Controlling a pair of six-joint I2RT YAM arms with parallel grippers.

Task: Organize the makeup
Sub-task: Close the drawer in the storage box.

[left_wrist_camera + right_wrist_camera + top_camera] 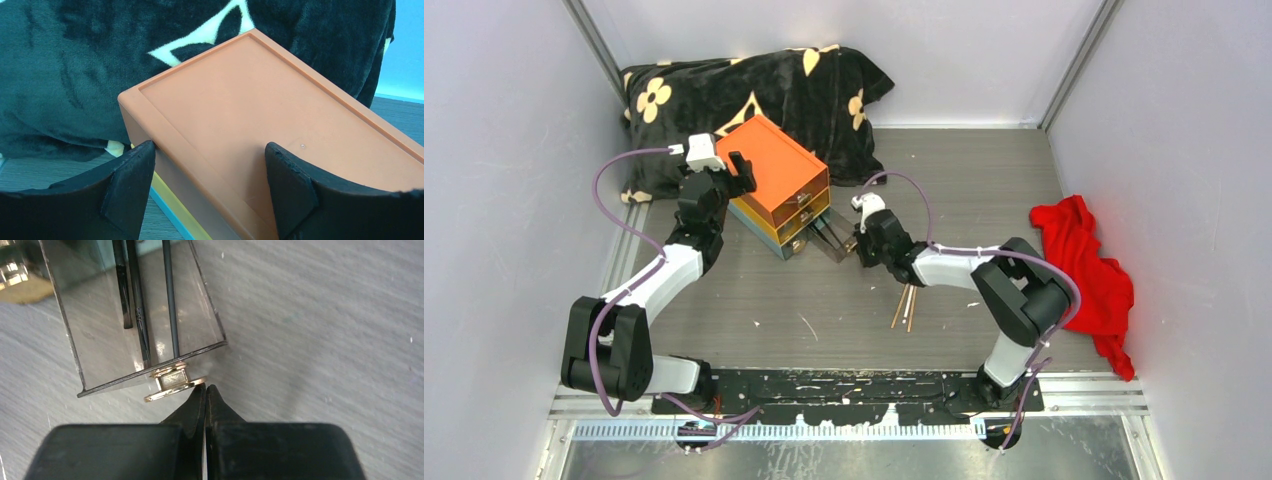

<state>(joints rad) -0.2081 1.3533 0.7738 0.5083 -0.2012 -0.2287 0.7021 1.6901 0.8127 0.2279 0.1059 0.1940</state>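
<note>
Noting makeup first: thin black brushes [142, 315] lie inside the clear bottom drawer [100, 340], which stands pulled out from the front of the orange-topped drawer box [774, 165]. The tan brushes [905, 306] lie loose on the table [984, 180], on the near side of the box, toward the right arm. No other cosmetics are visible.

The right end effector [206, 390] has its fingertips pressed together, holding nothing, tips just at the drawer's gold knob [175, 385]. The left end effector [209, 150] has its fingers spread, straddling the box's top edge, apparently bracing it.

Judgement: partly done. The tan brushes are not yet stowed and the drawer is not yet closed.
</note>
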